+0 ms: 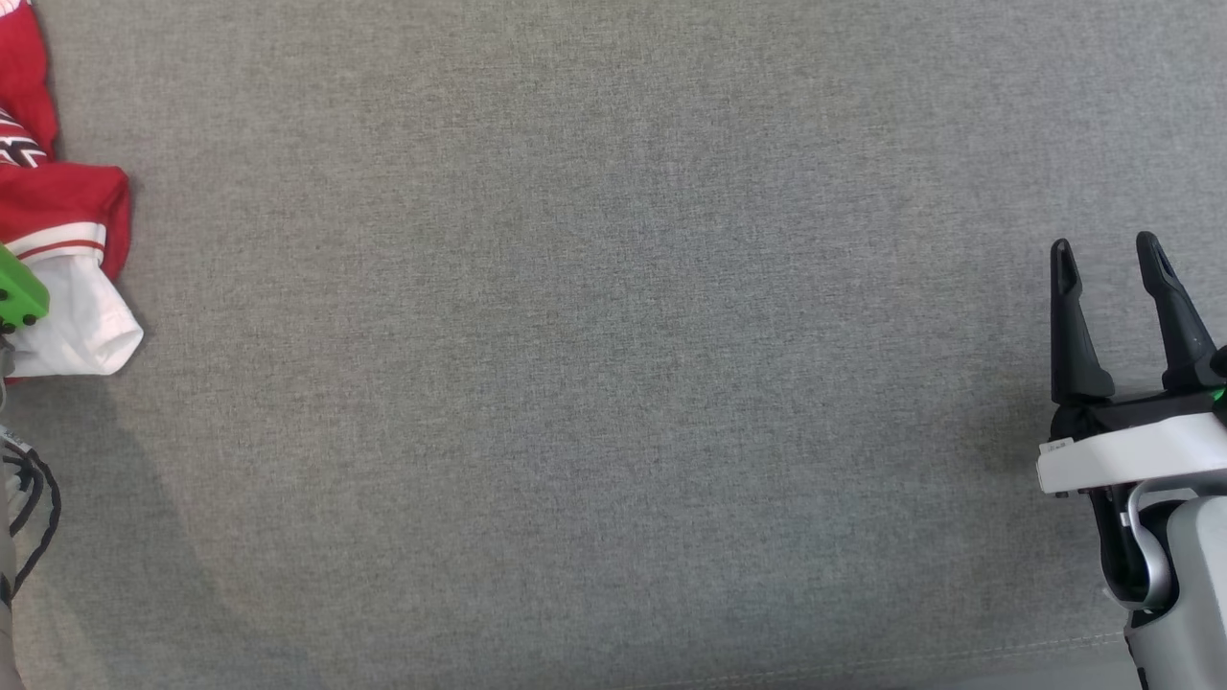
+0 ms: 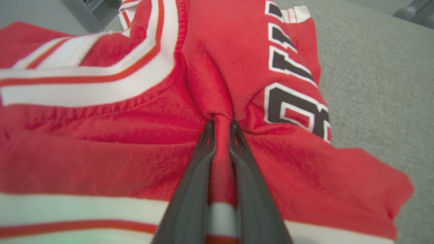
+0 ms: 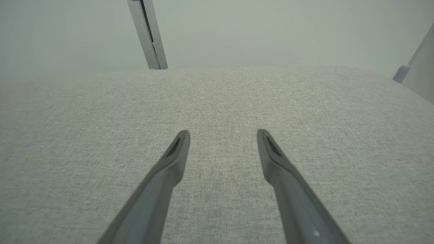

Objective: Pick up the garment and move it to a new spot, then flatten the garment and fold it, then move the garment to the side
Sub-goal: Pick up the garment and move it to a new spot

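Note:
The garment is a red jersey with white stripes and black-and-white lettering, bunched at the far left edge of the head view. In the left wrist view the garment spreads across most of the picture, and my left gripper is shut on a pinched ridge of its red cloth, a fold running down between the two dark fingers. My right gripper stands open at the lower right of the head view, far from the garment. In the right wrist view the right gripper has nothing between its spread fingers above bare grey cloth.
A grey fabric surface stretches across the head view. A green part of my left arm and dark cables sit at the left edge. A grey metal post rises beyond the surface's far edge.

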You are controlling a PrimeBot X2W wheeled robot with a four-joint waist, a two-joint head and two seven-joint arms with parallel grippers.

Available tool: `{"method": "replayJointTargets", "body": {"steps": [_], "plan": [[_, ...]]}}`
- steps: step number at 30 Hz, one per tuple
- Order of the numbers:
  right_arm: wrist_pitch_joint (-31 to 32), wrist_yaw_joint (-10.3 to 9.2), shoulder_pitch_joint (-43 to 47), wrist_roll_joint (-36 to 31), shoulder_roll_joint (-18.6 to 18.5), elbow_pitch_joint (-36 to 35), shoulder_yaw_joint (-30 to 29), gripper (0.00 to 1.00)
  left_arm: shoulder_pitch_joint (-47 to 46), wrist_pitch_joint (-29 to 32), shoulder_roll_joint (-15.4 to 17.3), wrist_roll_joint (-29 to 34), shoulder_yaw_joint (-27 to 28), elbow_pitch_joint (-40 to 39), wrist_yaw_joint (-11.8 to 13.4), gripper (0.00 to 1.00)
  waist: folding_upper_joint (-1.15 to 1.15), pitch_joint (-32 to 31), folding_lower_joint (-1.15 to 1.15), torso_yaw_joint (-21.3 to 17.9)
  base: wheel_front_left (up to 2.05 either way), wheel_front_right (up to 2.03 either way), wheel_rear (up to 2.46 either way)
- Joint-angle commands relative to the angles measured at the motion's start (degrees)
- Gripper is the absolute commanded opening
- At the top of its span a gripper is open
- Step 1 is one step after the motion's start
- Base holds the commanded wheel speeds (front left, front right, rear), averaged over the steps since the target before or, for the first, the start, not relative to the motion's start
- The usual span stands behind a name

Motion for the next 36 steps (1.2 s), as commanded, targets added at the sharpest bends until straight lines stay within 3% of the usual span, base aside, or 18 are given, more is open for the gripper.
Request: {"method": "replayJointTargets", "body": {"steps": [1, 13, 20, 29, 36], "plan": [[-0.2, 0.0, -0.3, -0.1, 0.0, 0.3, 0.0, 1.0, 0.0, -0.6, -0.1, 0.1, -0.5, 0.9, -0.3, 0.0, 0.0, -0.8, 0.0, -0.1, 0.0, 0.0, 0.0], [-0.2, 0.0, 0.8, -0.3, 1.7, 2.0, 1.4, 1.0, -2.6, -11.2, 1.9, 3.2, -2.7, -3.4, -0.1, 0.0, 0.0, -7.0, 0.0, 0.1, 0.0, 0.0, 0.0], [-0.2, 0.0, 1.5, -0.1, 3.4, 3.1, 1.8, 1.0, -4.9, -14.6, 2.3, 5.2, -5.0, -10.6, -0.2, 0.0, 0.0, -11.1, 0.0, -0.6, 0.0, 0.0, 0.0], [-0.2, 0.0, 2.6, 0.0, 5.8, 4.1, 2.0, 1.0, -8.8, -10.5, 0.0, 4.7, -8.4, -25.7, -1.8, 0.0, 0.0, -14.8, 0.0, -4.8, 0.0, 0.0, 0.0], [-0.2, 0.0, 2.7, 0.5, 7.5, 5.1, 2.7, 1.0, -10.8, -5.4, -4.6, 3.4, -12.3, -37.1, -1.7, 0.0, 0.0, -16.2, 0.0, -10.6, 0.0, 0.0, 0.0]]}}
